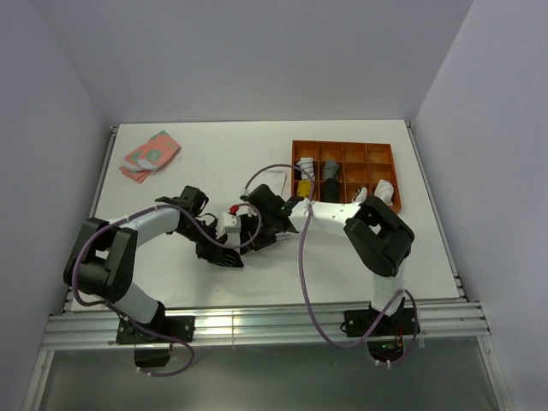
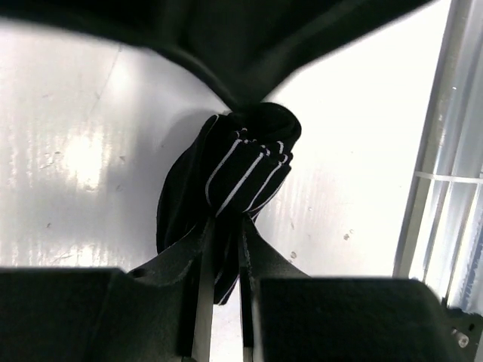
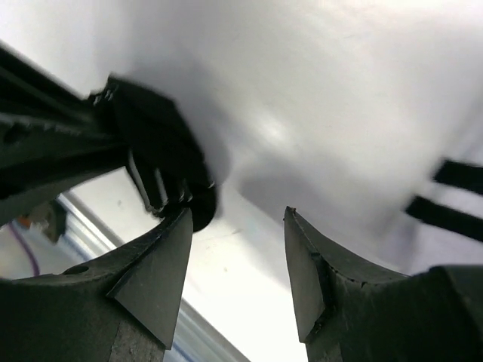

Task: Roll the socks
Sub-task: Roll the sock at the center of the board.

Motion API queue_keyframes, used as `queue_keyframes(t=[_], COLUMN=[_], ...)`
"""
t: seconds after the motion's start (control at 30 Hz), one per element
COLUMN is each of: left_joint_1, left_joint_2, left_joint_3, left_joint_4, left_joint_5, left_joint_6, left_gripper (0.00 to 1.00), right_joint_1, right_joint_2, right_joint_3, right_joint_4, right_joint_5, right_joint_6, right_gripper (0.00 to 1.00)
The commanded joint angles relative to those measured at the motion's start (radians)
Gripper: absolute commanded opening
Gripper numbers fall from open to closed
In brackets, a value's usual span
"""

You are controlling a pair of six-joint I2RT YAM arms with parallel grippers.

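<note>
black striped sock (image 2: 245,162) | pinched in left tool (image 2: 226,226) | right tool (image 3: 238,219) spread beside it

Black striped sock (image 2: 241,177) bunched, pink sock (image 1: 150,155) far left

Robotics laboratory test cell. A white table (image 1: 214,175) is enclosed by bare pale walls (image 1: 257,51). An aluminium rail (image 1: 257,330) at its near edge carries the cabled left arm (image 1: 107,261) and right arm (image 1: 377,235).

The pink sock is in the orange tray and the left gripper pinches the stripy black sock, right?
No. The top view shows the pink sock on the table, outside the orange tray. The left gripper does pinch the stripy black sock.
</note>
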Motion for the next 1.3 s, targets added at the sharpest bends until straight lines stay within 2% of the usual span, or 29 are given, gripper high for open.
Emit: queue_keyframes(t=[0.0, 0.03, 0.5, 0.8, 0.9, 1.07, 1.27], left_joint_1=[-0.008, -0.008, -0.002, 0.003, 0.004, 0.010, 0.022], left_joint_2=[0.027, 0.027, 0.076, 0.187, 0.239, 0.346, 0.466], left_joint_3=[0.004, 0.007, 0.070, 0.162, 0.211, 0.288, 0.389], left_joint_4=[-0.095, -0.101, -0.167, -0.276, -0.319, -0.435, -0.552], left_joint_5=[-0.006, -0.004, 0.007, 0.019, 0.031, 0.054, 0.067], left_joint_6=[0.032, 0.036, 0.025, 0.040, 0.049, 0.077, 0.112], left_gripper=[0.06, 0.05, 0.01, 0.02, 0.02, 0.02, 0.02], right_joint_1=[-0.005, -0.007, -0.024, -0.007, 0.025, 0.158, 0.268], right_joint_2=[-0.056, -0.068, -0.253, -0.468, -0.511, -0.496, -0.442], right_joint_3=[-0.008, -0.011, -0.154, -0.350, -0.389, -0.372, -0.318], right_joint_4=[0.019, 0.010, 0.031, 0.216, 0.267, 0.308, 0.358], right_joint_5=[0.138, 0.190, 0.431, 0.503, 0.529, 0.646, 0.649], right_joint_6=[0.051, 0.051, 0.129, 0.117, 0.070, -0.016, -0.159], right_gripper=[0.59, 0.59, 0.59, 0.58, 0.58, 0.58, 0.58])
